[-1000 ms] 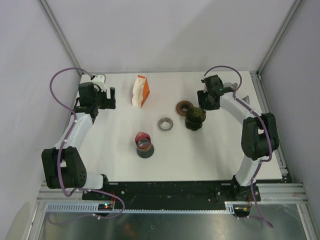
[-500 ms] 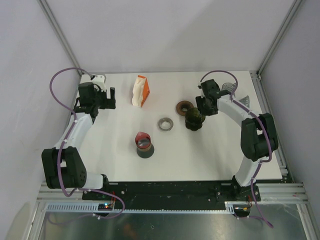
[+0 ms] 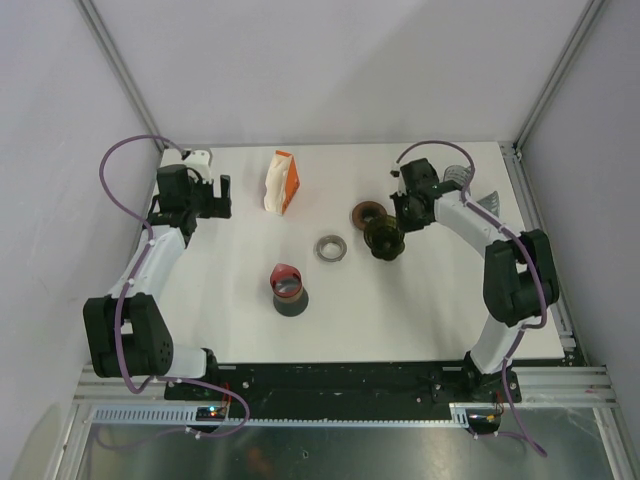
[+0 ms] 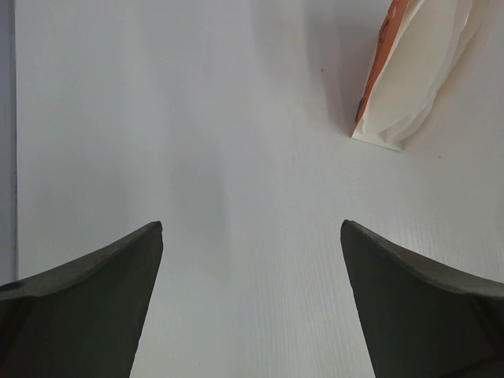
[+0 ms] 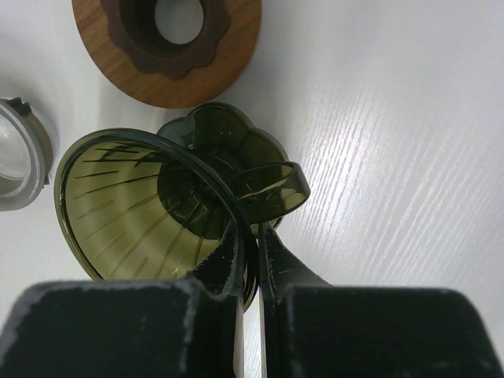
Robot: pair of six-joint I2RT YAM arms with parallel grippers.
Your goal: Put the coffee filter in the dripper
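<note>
My right gripper [image 5: 252, 235] is pinched together on the rim of the dark green translucent plastic dripper [image 5: 134, 213]. The thin ribbed wall of the cone is caught between my two fingers, one inside the cone and one outside. In the wrist view I look down into the cone, past its ribs to the scalloped base, with the loop handle just beyond my fingertips. The dripper stands right of centre on the white tabletop [image 4: 197, 118].

The brown wooden ring with a dark scalloped collar [image 5: 197, 90] lies just beside it on the far side, with no strip of tabletop showing between them. The silver metal ring with a clear centre [image 3: 331, 248] sits near its left side, apart from it.

The white paper coffee filters in an orange-sided pack [image 3: 280, 182] are on the far left part of the tabletop, well apart from the dripper. The pack rests with the white papers fanned out from the orange side. Any print on the orange is too small for me to read.

My left gripper [image 4: 252, 227] hangs over bare tabletop with its fingers spread wide, holding nothing, and a corner of the filter pack is ahead and to its right.

A dark grey cone-shaped piece with a red top [image 3: 290, 300] stands nearer my bases, left of centre.
</note>
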